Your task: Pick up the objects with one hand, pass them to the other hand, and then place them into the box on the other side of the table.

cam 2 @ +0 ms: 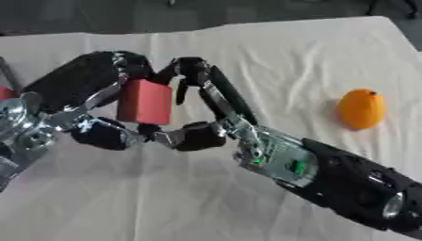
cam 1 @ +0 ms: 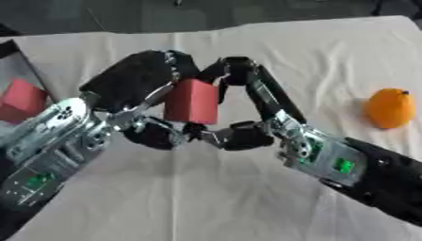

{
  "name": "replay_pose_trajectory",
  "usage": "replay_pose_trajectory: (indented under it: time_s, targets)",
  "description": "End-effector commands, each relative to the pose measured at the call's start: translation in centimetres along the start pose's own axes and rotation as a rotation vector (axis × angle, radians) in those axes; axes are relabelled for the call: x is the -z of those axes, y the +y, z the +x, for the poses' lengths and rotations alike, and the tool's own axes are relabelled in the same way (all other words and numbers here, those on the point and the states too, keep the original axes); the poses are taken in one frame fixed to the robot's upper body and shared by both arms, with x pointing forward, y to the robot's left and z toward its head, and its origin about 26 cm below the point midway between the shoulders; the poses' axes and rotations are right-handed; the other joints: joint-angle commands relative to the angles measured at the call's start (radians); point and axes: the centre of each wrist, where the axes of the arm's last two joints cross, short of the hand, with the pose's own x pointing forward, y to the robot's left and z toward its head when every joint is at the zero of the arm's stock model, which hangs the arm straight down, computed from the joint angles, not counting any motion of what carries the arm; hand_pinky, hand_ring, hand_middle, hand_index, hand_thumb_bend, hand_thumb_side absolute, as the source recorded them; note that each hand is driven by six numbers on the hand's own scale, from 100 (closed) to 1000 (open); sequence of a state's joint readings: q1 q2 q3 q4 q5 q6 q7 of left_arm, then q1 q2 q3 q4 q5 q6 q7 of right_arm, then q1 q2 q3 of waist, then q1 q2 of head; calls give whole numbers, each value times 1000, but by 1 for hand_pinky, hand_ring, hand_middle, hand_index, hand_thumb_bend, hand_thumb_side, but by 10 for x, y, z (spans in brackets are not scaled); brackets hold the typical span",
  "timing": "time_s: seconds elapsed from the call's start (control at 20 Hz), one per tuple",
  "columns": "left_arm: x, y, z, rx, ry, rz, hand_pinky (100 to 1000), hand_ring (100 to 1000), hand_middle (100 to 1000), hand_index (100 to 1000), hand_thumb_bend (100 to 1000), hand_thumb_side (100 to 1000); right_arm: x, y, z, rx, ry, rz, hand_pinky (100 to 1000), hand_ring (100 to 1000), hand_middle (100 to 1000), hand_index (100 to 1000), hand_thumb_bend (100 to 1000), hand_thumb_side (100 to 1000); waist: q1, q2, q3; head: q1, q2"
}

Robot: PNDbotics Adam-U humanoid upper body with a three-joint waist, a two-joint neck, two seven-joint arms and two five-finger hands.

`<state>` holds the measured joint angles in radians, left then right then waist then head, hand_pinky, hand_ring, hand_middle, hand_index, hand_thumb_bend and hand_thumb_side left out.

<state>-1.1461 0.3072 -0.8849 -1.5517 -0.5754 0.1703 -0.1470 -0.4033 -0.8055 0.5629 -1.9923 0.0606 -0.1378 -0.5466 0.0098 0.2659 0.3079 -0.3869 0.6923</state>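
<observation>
Left eye view shows the handover step: the red block point(cam 1: 191, 101) hangs above the cloth point(cam 1: 214, 197), clamped between the left hand point(cam 1: 136, 80) and right hand point(cam 1: 247, 101), both with fingers curled on it (which one bears it I cannot tell); next, I judge, one hand must let go so the other can carry it to the box point(cam 1: 18, 70) at the left edge; another red block point(cam 1: 20, 100) lies there; the right eye view hardly shows that box; an orange point(cam 2: 361, 109) sits well apart to the right.
</observation>
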Motion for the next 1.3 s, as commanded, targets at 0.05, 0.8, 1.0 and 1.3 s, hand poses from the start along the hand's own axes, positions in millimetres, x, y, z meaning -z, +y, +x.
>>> replay_pose_trajectory:
  time_s: [0.05,0.8,1.0,1.3]
  targets:
    - [-2,20,12,42,-17,38,788,677,666,768,508,164,1,-4,1,-32,-2,-2,354,694,508,480,484,100,12,-4,-1,-2,-1]
    - [-19,39,21,50,48,3,788,665,645,748,493,135,-7,1,0,-76,40,15,339,692,505,480,461,100,11,-12,3,-13,6]
    - [-19,39,23,41,48,3,785,643,619,722,450,133,-7,2,0,-73,45,18,337,692,506,481,451,100,11,-11,2,-14,8]
    - [-18,37,23,29,56,11,780,604,564,668,398,136,-8,4,0,-69,46,18,339,692,506,482,449,100,10,-10,1,-12,7]
